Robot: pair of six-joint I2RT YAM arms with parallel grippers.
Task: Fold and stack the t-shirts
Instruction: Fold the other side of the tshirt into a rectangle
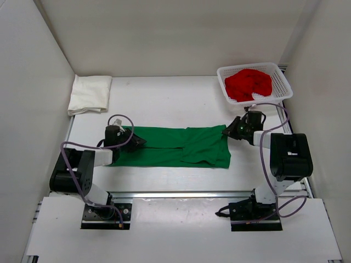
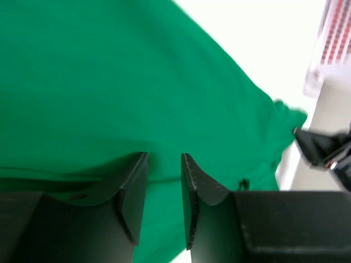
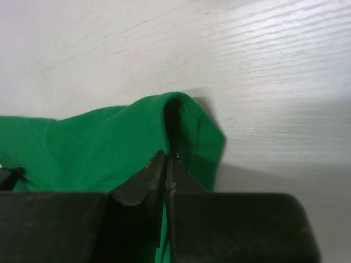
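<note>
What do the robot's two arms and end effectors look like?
The left arm and right arm are blocky black housings joined by white links, on black base plates. A greyish-purple cable loops along each. The left end effector and right end effector each have two matte black fingers tapering to thin tips.

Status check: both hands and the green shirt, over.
Right hand shut on green shirt, far right corner. Left hand open over its left end. Nothing in the way.

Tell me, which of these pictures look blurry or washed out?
Left wrist view: the basket is blurred, and the table beyond the green t-shirt glares white. Right wrist view: sharp, with a grey shadow right of the cloth. Top view: evenly lit, crisp.
</note>
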